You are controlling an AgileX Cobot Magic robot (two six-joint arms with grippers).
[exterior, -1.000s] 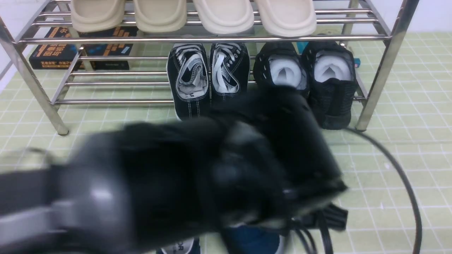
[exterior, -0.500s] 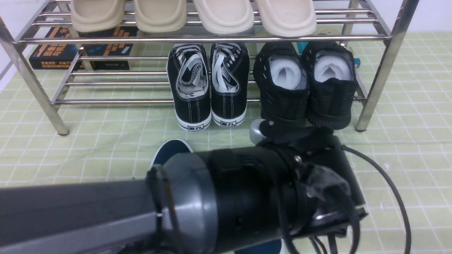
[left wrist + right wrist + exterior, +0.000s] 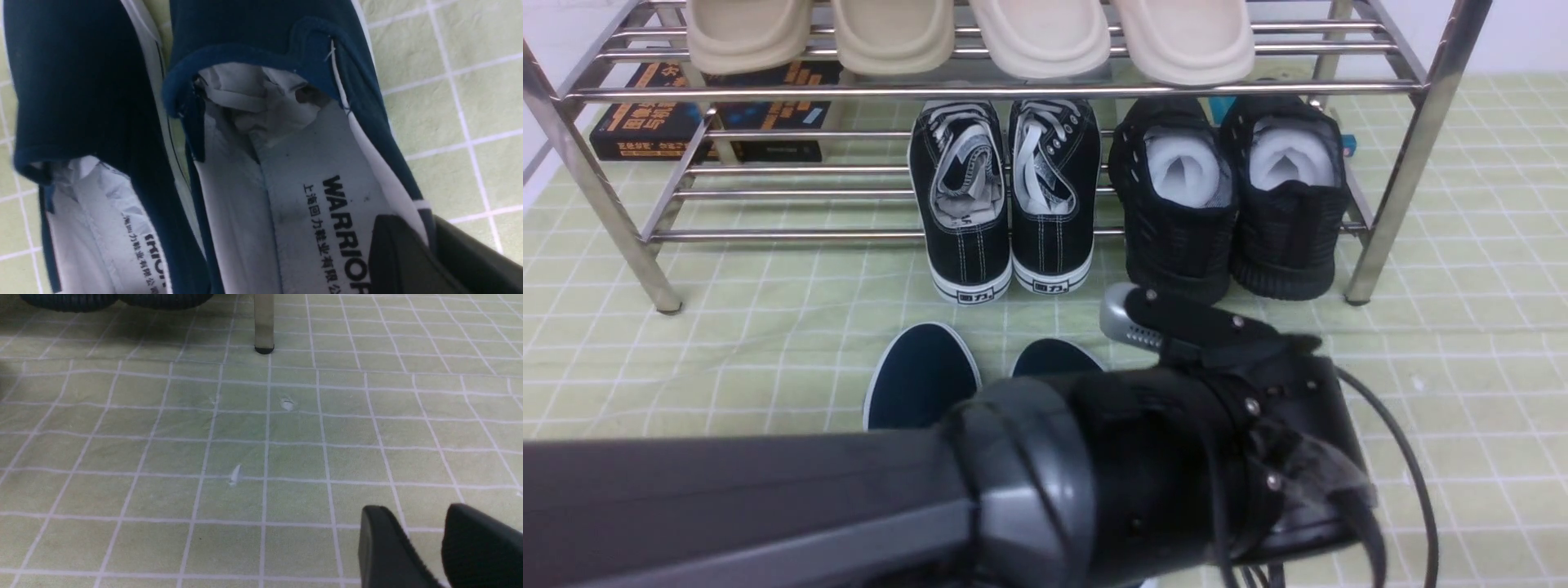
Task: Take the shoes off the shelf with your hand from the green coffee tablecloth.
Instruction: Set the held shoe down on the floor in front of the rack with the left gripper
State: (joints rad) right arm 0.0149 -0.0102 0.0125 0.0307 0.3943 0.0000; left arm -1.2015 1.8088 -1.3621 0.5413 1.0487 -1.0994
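The navy-blue shoes (image 3: 920, 376) lie side by side on the green grid tablecloth (image 3: 768, 327), in front of the chrome shelf (image 3: 1013, 88), toes toward it. My left arm covers their heels in the front view. In the left wrist view both shoes (image 3: 261, 24) show white "WARRIOR" insoles and paper stuffing. My left gripper (image 3: 427, 241) is shut on the side wall of one shoe, with one finger (image 3: 396, 257) inside and the other outside. My right gripper (image 3: 425, 539) hangs open and empty just above bare cloth (image 3: 245, 428).
Black lace-up sneakers (image 3: 1001, 188) and all-black knit shoes (image 3: 1233, 204) stand on the lower tier. Beige slippers (image 3: 972, 33) lie on the upper tier. A dark box (image 3: 686, 114) sits behind the rack. A rack leg (image 3: 264, 322) stands ahead of the right gripper.
My left arm has swung down and steadied from a blur. The toes of both navy shoes now show in front of the rack.
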